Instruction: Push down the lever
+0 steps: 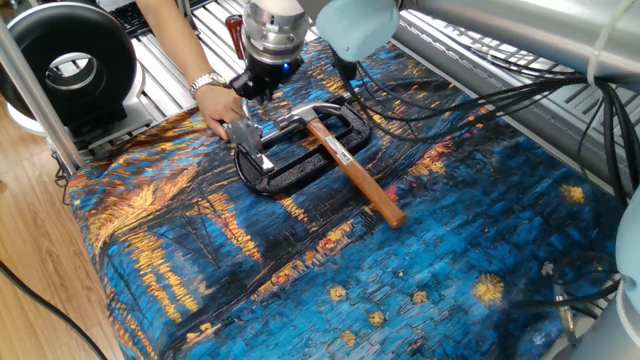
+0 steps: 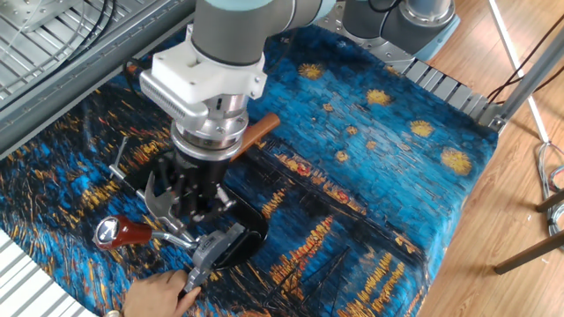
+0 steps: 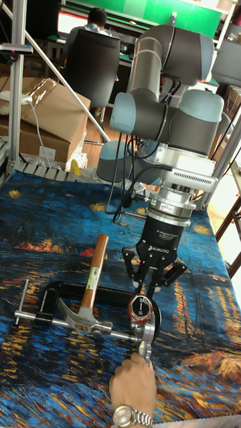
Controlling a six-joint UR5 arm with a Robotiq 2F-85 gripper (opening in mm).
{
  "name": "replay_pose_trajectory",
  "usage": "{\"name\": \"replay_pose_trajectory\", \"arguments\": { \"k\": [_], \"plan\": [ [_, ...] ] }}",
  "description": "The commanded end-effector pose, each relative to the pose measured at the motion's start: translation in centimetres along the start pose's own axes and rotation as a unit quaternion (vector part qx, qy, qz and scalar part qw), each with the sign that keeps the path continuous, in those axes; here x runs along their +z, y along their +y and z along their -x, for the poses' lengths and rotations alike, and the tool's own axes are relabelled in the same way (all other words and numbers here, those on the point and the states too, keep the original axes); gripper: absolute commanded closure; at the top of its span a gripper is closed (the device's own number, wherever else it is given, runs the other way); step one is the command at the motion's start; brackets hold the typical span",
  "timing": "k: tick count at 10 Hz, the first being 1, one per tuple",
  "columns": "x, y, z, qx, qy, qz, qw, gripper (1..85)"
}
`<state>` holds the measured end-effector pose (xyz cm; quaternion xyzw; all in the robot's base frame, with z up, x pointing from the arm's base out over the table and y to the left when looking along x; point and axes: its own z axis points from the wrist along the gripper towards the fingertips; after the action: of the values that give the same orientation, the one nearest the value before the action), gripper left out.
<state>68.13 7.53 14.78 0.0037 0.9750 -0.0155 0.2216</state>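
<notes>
While a person's hand pressed on the silver bracket at the near edge of the table, the arm's gripper hung pointing down at a slight tilt over the clamp. Nothing on the table served as a bin or tray. The nearest thing to an enclosure was the black oval base, lying flat on the blue and gold painted cloth. A wooden-handled hammer lay slantwise across that base, its steel head toward the bracket and its handle reaching out past the far rim onto the cloth.

From the tall fixed view the pincer's knuckles stood out wide while the fingers slanted in toward each other at the bottom. Whether the tips met I could not tell, as the other two views showed only a dark cluster of links. It gripped nothing that I could make out.

The lever rose from the bracket beside the hand, its dark red end capped with a shiny disc. In the tall fixed view that red end sat just under the fingertips, almost in line with them. In the other fixed view it lay low and off to one side of the gripper, with the hammer's head between them. Whether the fingertips touched the lever was not clear from any side.
</notes>
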Motion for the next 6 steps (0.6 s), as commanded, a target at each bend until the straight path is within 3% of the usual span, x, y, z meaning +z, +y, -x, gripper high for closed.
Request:
{"name": "replay_pose_trajectory", "arguments": {
  "k": [1, 2, 4, 6],
  "plan": [
    [0.2, -0.2, 3.9, -0.028, -0.065, 0.005, 0.9974, 60.0],
    [0.8, -0.6, 5.0, -0.031, -0.080, 0.006, 0.9963, 60.0],
    [1.1, -0.8, 5.7, -0.036, -0.089, 0.012, 0.9953, 58.7],
    [1.7, -1.6, 5.7, -0.037, -0.091, -0.004, 0.9951, 55.0]
  ]
}}
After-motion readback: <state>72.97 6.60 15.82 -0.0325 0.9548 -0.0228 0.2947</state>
